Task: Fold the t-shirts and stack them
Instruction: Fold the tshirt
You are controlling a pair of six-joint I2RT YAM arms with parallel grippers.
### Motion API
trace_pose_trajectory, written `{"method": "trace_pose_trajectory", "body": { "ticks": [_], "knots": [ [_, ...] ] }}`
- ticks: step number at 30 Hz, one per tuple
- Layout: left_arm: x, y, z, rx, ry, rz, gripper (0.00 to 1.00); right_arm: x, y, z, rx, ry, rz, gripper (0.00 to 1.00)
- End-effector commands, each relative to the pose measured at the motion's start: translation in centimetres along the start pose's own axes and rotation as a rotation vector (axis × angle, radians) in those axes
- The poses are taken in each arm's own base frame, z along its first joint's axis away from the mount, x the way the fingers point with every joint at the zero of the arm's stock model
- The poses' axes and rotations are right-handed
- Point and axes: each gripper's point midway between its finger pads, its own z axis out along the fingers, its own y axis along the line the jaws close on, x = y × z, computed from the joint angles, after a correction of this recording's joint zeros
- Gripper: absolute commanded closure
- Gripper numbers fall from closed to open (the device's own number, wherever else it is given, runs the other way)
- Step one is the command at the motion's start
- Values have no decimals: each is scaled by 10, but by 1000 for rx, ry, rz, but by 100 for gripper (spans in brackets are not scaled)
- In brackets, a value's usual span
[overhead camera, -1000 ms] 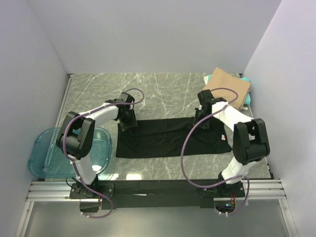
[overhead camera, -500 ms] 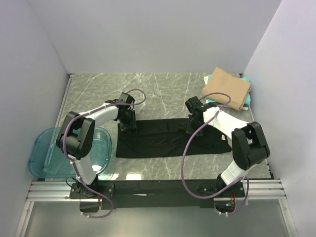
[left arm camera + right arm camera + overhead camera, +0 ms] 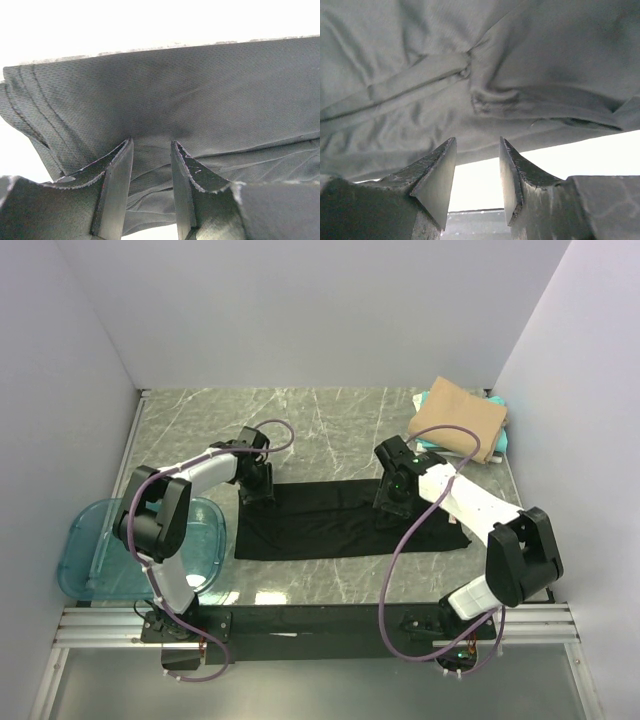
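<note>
A black t-shirt (image 3: 330, 525) lies flat as a long folded band across the middle of the table. My left gripper (image 3: 262, 494) rests on its far left corner, and in the left wrist view the gripper (image 3: 152, 142) is open, its tips pressing onto the black cloth (image 3: 200, 85). My right gripper (image 3: 391, 502) hovers over the shirt's right half; in the right wrist view it (image 3: 477, 141) is open and empty, with the cloth's edge (image 3: 420, 65) just beyond its tips. A folded tan t-shirt (image 3: 460, 418) lies on a teal t-shirt (image 3: 502, 440) at the far right corner.
A translucent blue plastic tub (image 3: 95, 550) sits at the table's left edge, beside the left arm's base. White walls close in the table on three sides. Purple cables loop off both arms.
My right gripper has opened, let go of the black cloth and shifted a little left over the shirt. The left gripper has stayed in place.
</note>
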Motion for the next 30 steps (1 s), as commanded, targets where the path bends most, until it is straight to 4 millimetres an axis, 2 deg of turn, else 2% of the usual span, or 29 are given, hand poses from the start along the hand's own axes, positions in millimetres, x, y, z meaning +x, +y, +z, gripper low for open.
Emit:
{"method": "trace_pose_trajectory", "body": {
  "ticks": [1,6,10,14,20,24,30],
  "knots": [
    [-2,1,2,9,5,10,58,-23,-10,0,47,-70,27,53],
    [-4,7,0,0,2,3,58,-42,-29,17,69,-92,73,53],
    [-3,11,0,-8,2,0,58,-43,-42,28,80,-77,99,54],
    [-3,14,1,-4,4,-11,58,-26,-54,42,100,-26,98,54],
    [-2,18,3,-5,11,-14,58,2,-65,50,111,37,111,54],
    [-1,22,4,-10,12,-15,59,10,-69,49,107,46,122,54],
    [-4,27,0,-24,1,-13,59,10,-65,37,78,39,131,55]
  ]
}}
